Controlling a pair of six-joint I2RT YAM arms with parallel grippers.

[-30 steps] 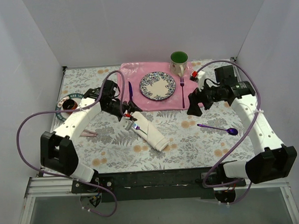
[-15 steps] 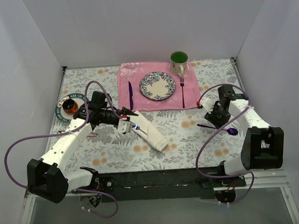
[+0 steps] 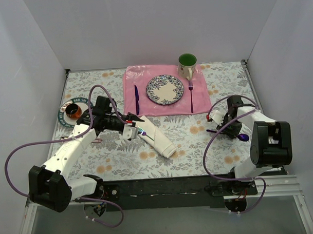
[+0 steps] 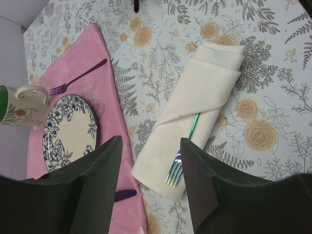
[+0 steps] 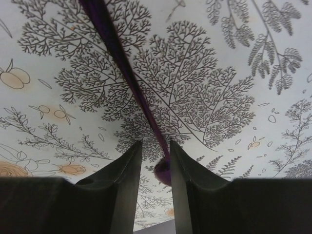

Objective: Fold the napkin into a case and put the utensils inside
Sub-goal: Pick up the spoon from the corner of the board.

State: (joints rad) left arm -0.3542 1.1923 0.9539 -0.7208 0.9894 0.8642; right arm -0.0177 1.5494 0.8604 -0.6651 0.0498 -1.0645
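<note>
Where the right tool (image 5: 155, 145) is lowered to the desk (image 3: 199, 154), its two fingers stand close together with only a narrow gap. The dark purple handle of the spoon (image 5: 126, 73) runs straight into that gap. Whether the pads pinch the handle or merely flank it cannot be told. From overhead, this tool sits over the middle of the spoon on the right part of the floral cloth. The handle tip pokes out toward the centre, and the purple bowl shows on the side toward the right edge. The spoon lies flat on the desk, well apart from the case (image 4: 204, 87).

The left tool (image 4: 150, 140) is half spread and grips nothing. It is poised at the upper-left end of the case, which lies diagonally on the desk left of centre. The case is a long narrow cream pocket with a flap folded across it. An iridescent fork (image 4: 175, 168) is tucked under that flap, with its tines sticking out at the end nearest this tool. In the left wrist view the tines lie between the two fingers, farther off and untouched.

Beyond the case, at the far side of the desk, a pink placemat (image 3: 145, 79) carries a patterned plate (image 3: 165, 89). A dark purple knife (image 3: 136, 98) lies left of the plate and a dark purple fork (image 3: 191, 95) right of it. A green-lined mug (image 3: 187, 66) stands at the placemat's far edge. A small round dish (image 3: 61, 116) sits near the left edge of the desk
</note>
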